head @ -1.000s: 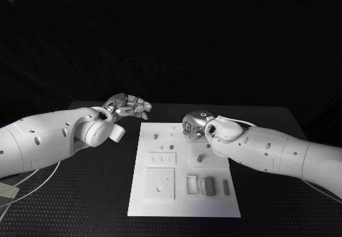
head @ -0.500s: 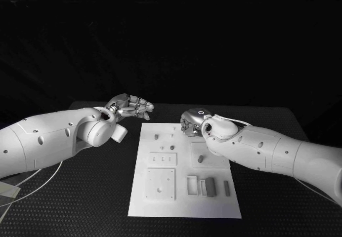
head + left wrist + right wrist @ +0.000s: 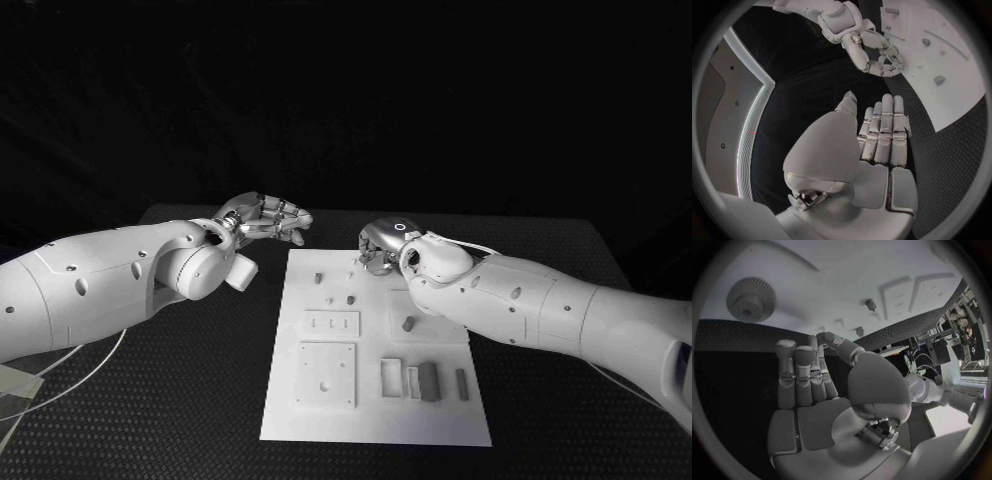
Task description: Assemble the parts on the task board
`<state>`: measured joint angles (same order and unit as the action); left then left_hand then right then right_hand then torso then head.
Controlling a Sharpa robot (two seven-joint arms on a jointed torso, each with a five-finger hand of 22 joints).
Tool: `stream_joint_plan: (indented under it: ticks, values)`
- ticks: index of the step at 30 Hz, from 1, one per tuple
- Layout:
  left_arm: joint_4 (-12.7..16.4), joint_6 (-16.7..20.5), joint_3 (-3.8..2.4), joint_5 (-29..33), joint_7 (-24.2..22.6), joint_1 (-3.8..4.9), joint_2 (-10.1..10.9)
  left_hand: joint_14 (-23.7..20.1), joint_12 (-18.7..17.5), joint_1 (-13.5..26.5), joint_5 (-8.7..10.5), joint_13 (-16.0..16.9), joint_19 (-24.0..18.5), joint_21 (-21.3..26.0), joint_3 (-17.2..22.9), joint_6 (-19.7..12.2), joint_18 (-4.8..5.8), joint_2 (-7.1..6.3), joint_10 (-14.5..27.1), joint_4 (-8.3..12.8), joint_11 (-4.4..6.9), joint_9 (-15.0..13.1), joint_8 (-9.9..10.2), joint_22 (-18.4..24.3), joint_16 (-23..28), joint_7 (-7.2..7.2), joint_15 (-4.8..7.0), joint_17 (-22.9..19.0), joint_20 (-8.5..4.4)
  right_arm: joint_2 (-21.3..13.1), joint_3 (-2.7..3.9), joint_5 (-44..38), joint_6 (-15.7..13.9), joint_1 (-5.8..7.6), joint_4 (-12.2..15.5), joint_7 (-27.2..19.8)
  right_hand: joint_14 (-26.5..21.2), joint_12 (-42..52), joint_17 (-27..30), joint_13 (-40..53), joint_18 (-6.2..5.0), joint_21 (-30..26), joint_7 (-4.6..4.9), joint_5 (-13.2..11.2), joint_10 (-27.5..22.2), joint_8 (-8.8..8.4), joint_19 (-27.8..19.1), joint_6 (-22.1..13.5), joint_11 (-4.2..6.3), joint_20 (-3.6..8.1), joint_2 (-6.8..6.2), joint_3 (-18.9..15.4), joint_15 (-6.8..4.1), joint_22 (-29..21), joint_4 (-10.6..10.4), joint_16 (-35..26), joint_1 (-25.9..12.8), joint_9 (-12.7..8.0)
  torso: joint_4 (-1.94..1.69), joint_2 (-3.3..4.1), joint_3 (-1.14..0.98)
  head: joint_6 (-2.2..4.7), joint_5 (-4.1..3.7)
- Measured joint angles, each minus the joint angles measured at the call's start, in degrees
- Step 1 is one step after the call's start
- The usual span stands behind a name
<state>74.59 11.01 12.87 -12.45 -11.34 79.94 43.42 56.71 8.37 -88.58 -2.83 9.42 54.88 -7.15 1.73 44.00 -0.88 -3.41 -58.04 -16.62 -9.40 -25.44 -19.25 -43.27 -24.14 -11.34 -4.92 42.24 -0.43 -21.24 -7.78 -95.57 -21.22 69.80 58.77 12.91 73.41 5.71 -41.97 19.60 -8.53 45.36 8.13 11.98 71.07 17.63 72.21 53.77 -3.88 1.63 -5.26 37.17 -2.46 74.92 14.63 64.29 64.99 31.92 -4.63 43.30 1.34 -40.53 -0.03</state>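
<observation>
The white task board (image 3: 375,420) lies in the middle of the black table. Small grey pegs (image 3: 353,297) stand in its far half, and one lies loose (image 3: 408,322). Two square plates (image 3: 326,372) sit at its left, and grey bars (image 3: 426,380) lie at the near right. My right hand (image 3: 382,245) is down at the board's far edge, fingers curled and holding nothing (image 3: 807,375). Beneath it a grey gear (image 3: 751,301) lies on the board (image 3: 848,280). My left hand (image 3: 264,217) hangs beyond the board's far left corner, its fingers (image 3: 882,130) half curled and bare.
Black matting (image 3: 188,400) surrounds the board on all sides. A pale cable (image 3: 58,385) loops over the mat beneath my left arm. The table's far edge (image 3: 476,214) runs just behind both hands. My right hand (image 3: 876,55) reaches close to my left hand.
My right hand has slid a little towards the left along the board's far edge. My left hand has barely moved.
</observation>
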Motion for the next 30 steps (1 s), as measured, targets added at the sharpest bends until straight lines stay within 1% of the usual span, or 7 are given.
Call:
stream_joint_plan:
  ticks: [7, 12, 15, 18, 20, 24, 30]
  values:
    - [0.1, 0.0, -0.08, 0.0, 0.0, 0.12, 0.0, 0.0, 0.0, 0.0, 0.00, 0.0, 0.0, 0.0, 0.0, 0.0, 0.00, 0.00, 0.0, 0.0, 0.00, 0.0, 0.0, 0.0, 0.0, 0.00, 0.00, 0.0, 0.00, 1.4, 0.01, 0.0, -0.5, 0.00, -0.8, 0.0, 0.0, 0.0, 0.0, 0.1, 0.00, 0.0, -0.01, 0.0, 0.0, 0.00, 0.2, 0.0, 0.00, 0.00, 0.00, 0.0, 0.02, 0.0, 0.0, 0.0, 0.0, 0.0, -0.17, 0.26, 0.11, 0.50, 0.02]
    - [0.5, 0.0, -0.21, 0.0, 0.0, 0.48, 0.0, 0.0, 0.0, 0.0, 0.00, 0.0, 0.0, 0.0, 0.0, 0.0, 0.01, 0.00, 0.0, 0.0, 0.00, 0.0, 0.0, 0.0, 0.0, 0.00, 0.00, 0.0, 0.01, 1.8, 0.06, 0.0, -1.0, 0.00, -1.6, -0.1, 0.0, -0.2, 0.0, 0.1, 0.00, 0.0, -0.02, 0.0, 0.0, 0.00, 0.2, 0.0, 0.00, 0.00, 0.00, 0.2, 0.02, 0.0, 0.2, 0.0, 0.0, 0.0, -0.35, 0.51, 0.20, 0.85, 0.04]
    - [0.6, 0.0, -0.37, 0.0, 0.0, 0.54, 0.1, 0.0, -0.2, 0.0, 0.00, 0.0, 0.0, 0.0, 0.0, 0.0, 0.01, 0.00, 0.0, 0.0, 0.00, 0.0, 0.0, 0.0, 0.0, 0.00, 0.00, 0.1, 0.01, 2.0, 0.11, 0.0, -1.2, 0.00, -2.0, -0.1, 0.1, -0.2, 0.0, 0.1, 0.00, 0.0, -0.02, 0.0, 0.0, 0.00, 0.2, 0.0, 0.00, 0.00, 0.00, 0.2, 0.09, 0.0, 0.2, 0.0, 0.0, 0.0, -0.49, 0.66, 0.26, 0.99, 0.09]
    - [0.6, 0.0, -0.79, 0.0, 0.0, 0.57, 0.1, 0.0, -0.2, 0.0, 0.00, 0.0, 0.0, 0.0, 0.0, 0.0, 0.01, 0.00, 0.0, 0.0, 0.00, 0.0, 0.0, 0.0, 0.0, 0.00, 0.00, 0.1, 0.01, 2.3, 0.11, 0.1, -1.4, -0.01, -2.3, -0.1, 0.1, -0.2, 0.0, 0.1, 0.00, 0.0, -0.02, 0.0, 0.0, 0.00, 0.2, 0.0, 0.00, -0.01, -0.23, 0.2, 0.10, 0.0, 0.2, 0.0, -0.2, 0.0, -0.66, 0.88, 0.34, 1.14, 0.10]
    - [0.6, 0.0, -0.86, 0.0, 0.0, 0.61, 0.2, 0.0, -0.2, 0.0, 0.00, 0.0, 0.0, 0.0, 0.0, 0.0, 0.01, 0.00, 0.0, 0.0, 0.00, 0.0, 0.0, 0.0, 0.0, 0.00, 0.00, 0.1, 0.01, 2.5, 0.12, 0.1, -1.5, -0.02, -2.6, -0.1, 0.1, -0.2, 0.0, 0.1, 0.00, 0.0, -0.02, 0.0, 0.0, 0.00, 0.2, 0.0, 0.00, -0.01, -0.23, 0.2, 0.10, 0.0, 0.2, 0.0, -0.2, 0.0, -0.76, 1.02, 0.36, 1.27, 0.10]
    - [0.6, 0.0, -0.86, 0.0, 0.0, 0.63, 0.2, 0.0, -0.2, 0.0, 0.00, 0.0, 0.0, 0.0, 0.0, 0.0, 0.01, 0.00, 0.0, 0.0, 0.00, 0.0, 0.0, 0.0, 0.0, 0.00, 0.00, 0.1, 0.01, 2.9, 0.13, 0.1, -1.8, -0.02, -2.7, -0.1, 0.1, -0.2, 0.0, 0.1, 0.00, 0.0, -0.02, 0.0, 0.0, 0.00, 0.2, 0.0, 0.00, -0.01, -0.23, 0.2, 0.10, 0.0, 0.2, 0.0, -0.2, 0.0, -0.88, 1.26, 0.38, 1.42, 0.03]
    - [0.7, 0.0, -0.90, -0.1, 0.1, 0.67, 0.2, 0.0, -0.2, 0.0, 0.00, 0.0, 0.0, 0.0, 0.0, 0.0, 0.01, 0.00, 0.0, 0.0, 0.00, 0.0, 0.0, 0.0, 0.0, 0.00, 0.00, 0.1, 0.01, 3.1, 0.20, 0.1, -2.0, -0.02, -3.5, -0.1, 0.1, -0.2, 0.0, 0.1, 0.00, 0.0, -0.03, 0.0, 0.0, 0.00, 0.2, 0.0, 0.00, -0.01, -0.23, 0.3, 0.12, 0.0, 0.3, 0.0, -0.2, 0.1, -0.96, 1.47, 0.39, 1.59, -0.07]
